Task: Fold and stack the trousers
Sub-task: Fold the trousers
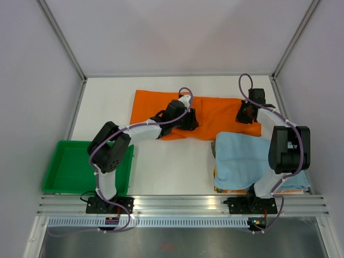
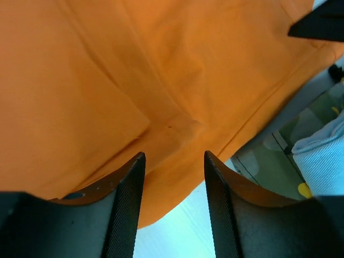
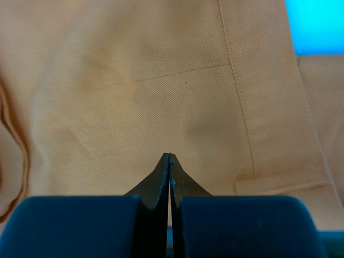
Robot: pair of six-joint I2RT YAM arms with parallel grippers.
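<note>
place: robot lab | signs: white walls (image 1: 177,32), metal rail (image 1: 183,200), bench (image 1: 172,161), left arm (image 1: 110,149), right arm (image 1: 288,148) bolted on

No legible text, label, brand or number: bright orange soft-fabric trousers (image 1: 156,105), green plastic tray (image 1: 70,166), light blue cloth (image 1: 242,156) all unmarked.

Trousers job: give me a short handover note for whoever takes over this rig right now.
Left gripper: jaws open, low over the trousers near their front edge.
Right gripper: jaws shut, nothing seen between them, at the trousers' right end.
Trousers lie flat at the table's far middle; light blue cloth near right, green tray near left.
Nothing gripped yet. Left to do: fold, stack.
</note>
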